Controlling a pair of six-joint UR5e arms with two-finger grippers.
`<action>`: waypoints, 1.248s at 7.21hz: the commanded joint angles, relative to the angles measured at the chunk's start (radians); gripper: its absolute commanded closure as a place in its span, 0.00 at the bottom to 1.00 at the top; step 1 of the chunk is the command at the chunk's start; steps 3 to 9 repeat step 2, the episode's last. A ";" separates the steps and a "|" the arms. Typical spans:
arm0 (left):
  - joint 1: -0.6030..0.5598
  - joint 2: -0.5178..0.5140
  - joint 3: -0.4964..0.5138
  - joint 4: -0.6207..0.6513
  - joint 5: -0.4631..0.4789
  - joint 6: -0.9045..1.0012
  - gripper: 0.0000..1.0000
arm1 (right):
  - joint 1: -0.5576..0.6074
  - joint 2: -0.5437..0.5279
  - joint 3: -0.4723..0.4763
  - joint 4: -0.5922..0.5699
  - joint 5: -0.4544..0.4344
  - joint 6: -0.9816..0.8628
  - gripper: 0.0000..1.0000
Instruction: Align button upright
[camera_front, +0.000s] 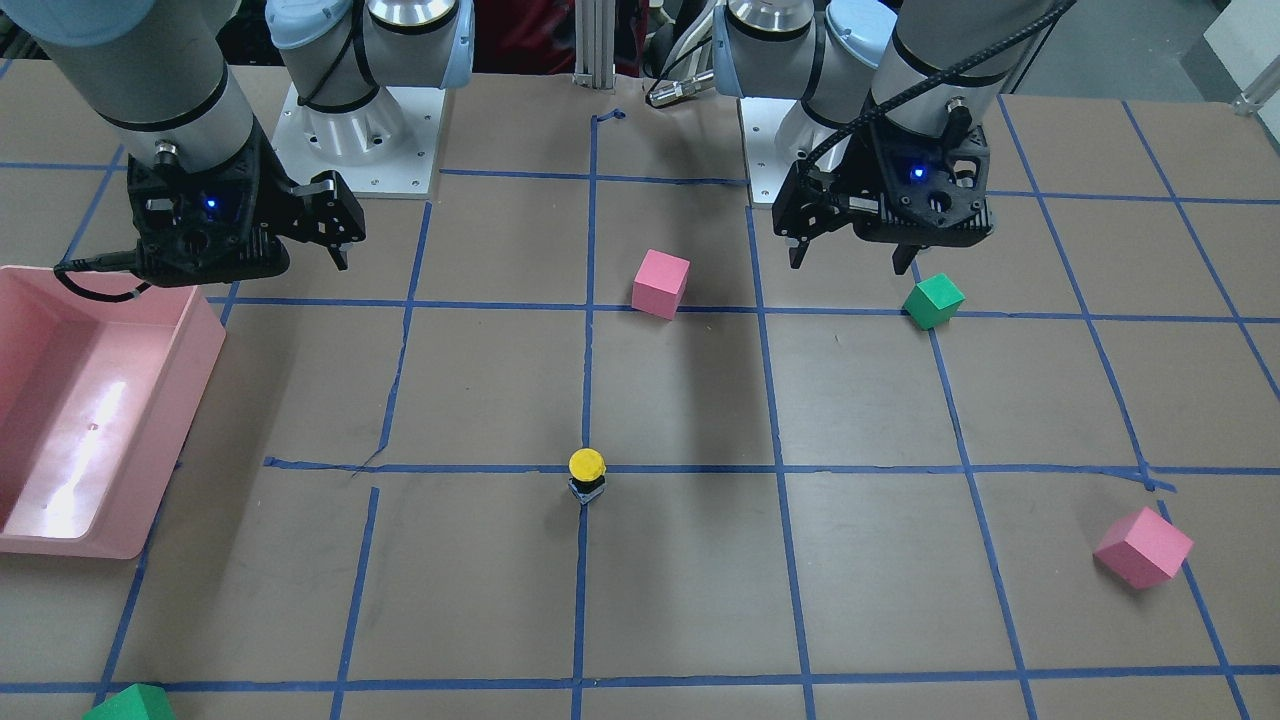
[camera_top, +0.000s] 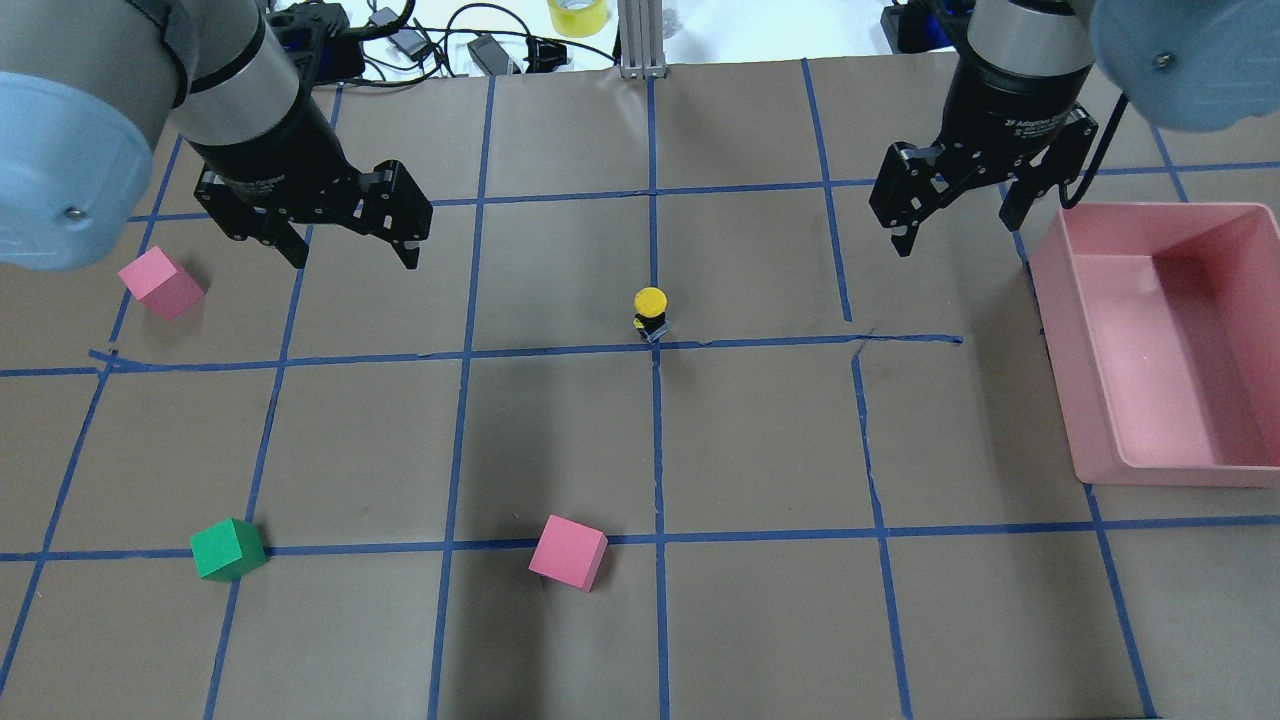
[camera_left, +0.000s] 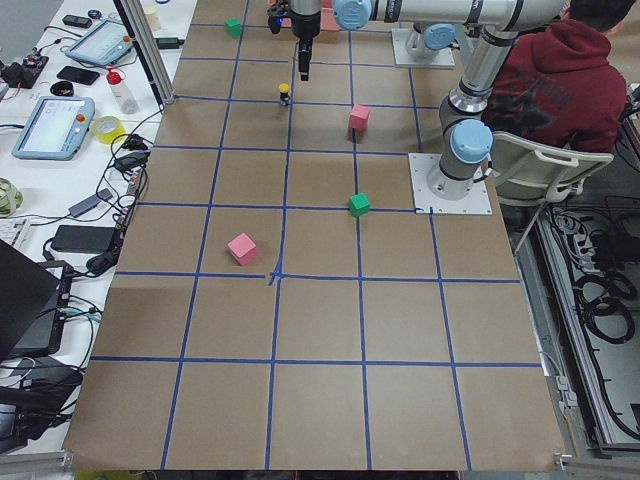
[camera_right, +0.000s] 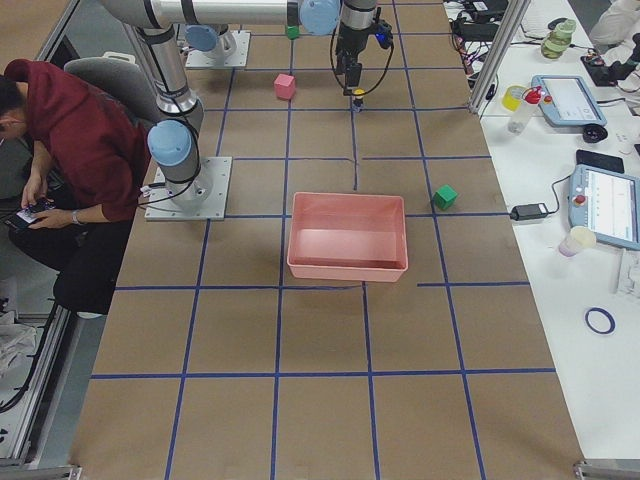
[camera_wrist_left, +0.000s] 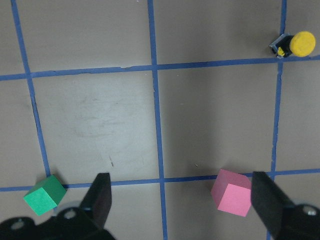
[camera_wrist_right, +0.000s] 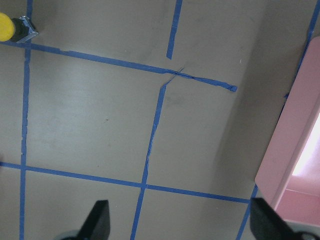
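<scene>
The button (camera_top: 650, 312) stands upright, yellow cap up, at a tape crossing (camera_top: 656, 347). The left gripper (camera_top: 352, 250) and right gripper (camera_top: 955, 228) hover well away, fingers apart.

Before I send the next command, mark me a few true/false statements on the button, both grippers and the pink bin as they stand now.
1. The button stands upright on the blue tape, yellow cap on top. True.
2. The left gripper is shut on the button. False: it is open, holds nothing and hangs well apart from the button.
3. The right gripper is open and holds nothing. True.
4. A pink cube lies inside the pink bin. False: nothing shows inside it; the pink cubes lie outside it.
</scene>
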 joint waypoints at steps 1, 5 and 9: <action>0.001 0.010 -0.006 0.002 0.004 -0.001 0.00 | 0.000 0.000 0.000 -0.002 0.011 -0.005 0.00; 0.001 0.011 -0.006 0.004 0.002 0.001 0.00 | 0.001 0.000 0.000 -0.002 0.014 -0.027 0.00; 0.001 0.011 -0.006 0.004 0.002 0.001 0.00 | 0.001 0.000 0.000 -0.002 0.014 -0.027 0.00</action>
